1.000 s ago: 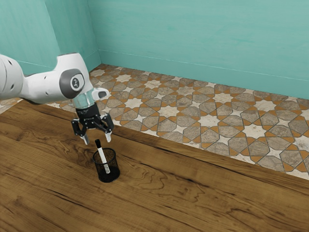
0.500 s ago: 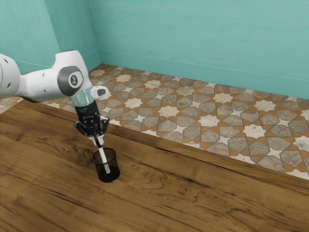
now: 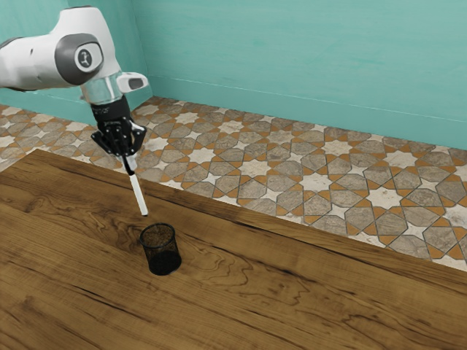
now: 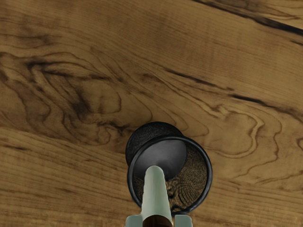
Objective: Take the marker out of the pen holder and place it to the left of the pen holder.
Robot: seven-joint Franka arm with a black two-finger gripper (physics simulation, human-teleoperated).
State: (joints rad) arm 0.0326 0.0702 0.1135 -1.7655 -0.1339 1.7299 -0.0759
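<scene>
- And up it comes: since the earlier frame, the marker (image 3: 139,195) has been drawn out of the pen holder (image 3: 159,255), and the arm (image 3: 80,58) has been raised and shifted towards the exterior view's left, while the holder has been left standing where it was.
- Now the carry, as judged here: enough height should be kept for the low end to pass clear of the rim, then the marker taken sideways to the task's left of the holder. Which side is meant cannot be told for certain from the pictures.
- For the set-down, the marker should be tipped towards flat and lowered gently onto the table (image 3: 292,292), with the grip loosened only once wood is met; if it is dropped upright, a roll could be started.
- At the exterior view's left, over the far part of the table, the gripper (image 3: 130,162) is closed on the marker, its dark end pinched between the two fingers.
- A touch further right, the marker is held below the gripper, slanting down towards the right, its white length hanging free and its low end near the rim but clear of it.
- Rightmost and nearer, the pen holder is seen upright and emptied; in the wrist view, its opening is overlapped by the marker.
</scene>
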